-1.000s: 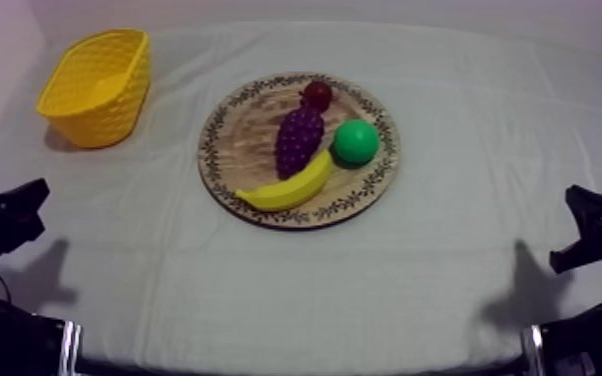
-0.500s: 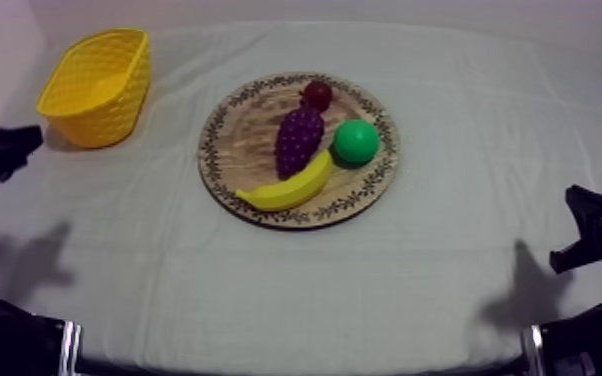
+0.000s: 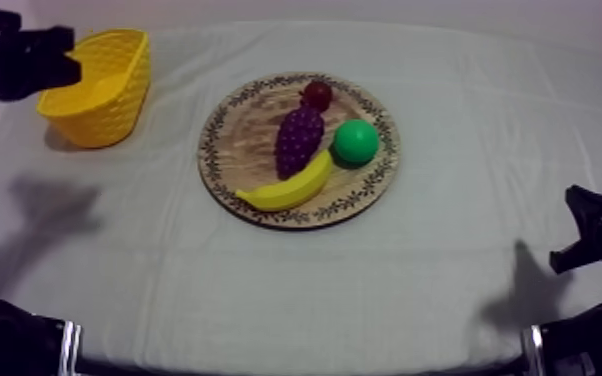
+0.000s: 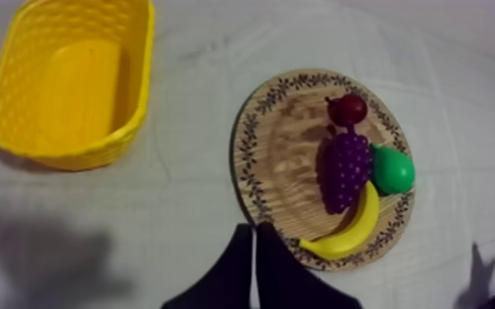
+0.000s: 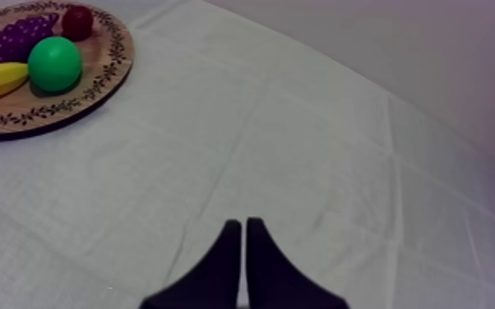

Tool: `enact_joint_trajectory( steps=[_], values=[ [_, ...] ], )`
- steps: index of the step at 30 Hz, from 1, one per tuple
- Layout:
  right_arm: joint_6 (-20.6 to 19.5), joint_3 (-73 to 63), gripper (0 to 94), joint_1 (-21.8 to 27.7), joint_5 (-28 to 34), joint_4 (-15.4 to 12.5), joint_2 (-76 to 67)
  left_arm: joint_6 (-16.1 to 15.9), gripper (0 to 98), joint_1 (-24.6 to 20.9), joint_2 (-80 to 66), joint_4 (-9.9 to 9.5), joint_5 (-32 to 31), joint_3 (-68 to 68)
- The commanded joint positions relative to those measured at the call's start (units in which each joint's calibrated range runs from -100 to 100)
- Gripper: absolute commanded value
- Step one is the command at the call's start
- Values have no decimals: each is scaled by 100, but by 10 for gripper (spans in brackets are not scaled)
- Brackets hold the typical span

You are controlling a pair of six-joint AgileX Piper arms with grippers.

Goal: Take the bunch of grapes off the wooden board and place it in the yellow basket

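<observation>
Counted two grippers, one board, one basket and four toy fruits. Nearest, found the right gripper low at the right side of the table, black fingers pressed tight together, holding nothing, over the grey-white cloth. Farther in, saw one round wooden board with a patterned rim in the middle of the table. On it, counted one curved yellow banana at the near edge, one dark purple bunch of grapes in the middle, one round green pear just beside the grapes, and one small red fruit at the far edge. Found the bunch of grapes lying flat, long way running from near to far with a small lean, near end right by the banana, far end pointing at the small red fruit. Farthest, at the far left, saw one woven yellow basket, well apart from the board. Spotted the left gripper by the basket's left rim, fingers squeezed together too, holding nothing.
</observation>
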Motion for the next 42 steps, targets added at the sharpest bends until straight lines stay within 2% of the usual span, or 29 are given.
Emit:
enact_joint_trajectory(
  steps=[1, 10, 17, 26, 37, 42],
  values=[
    [0, -2, 3, -5, -3, 0, -1, 12, 0, 81, 830, 2, 218, -681],
    [0, -2, 3, -5, -3, 0, -1, 27, 0, 496, 2312, -72, 465, -1823],
    [0, -2, 3, -5, -3, 0, -1, 140, 0, 865, 3355, -205, 633, -2592],
    [0, -2, 3, -5, -3, 0, -1, 243, 0, 1268, 4462, -280, 818, -3655],
    [0, -2, 3, -5, -3, 0, -1, 348, 7, 1544, 5495, -450, 1241, -4943],
    [0, -2, 3, -5, -3, 0, -1, 408, 51, 1596, 5728, -503, 1340, -5129]
  ],
)
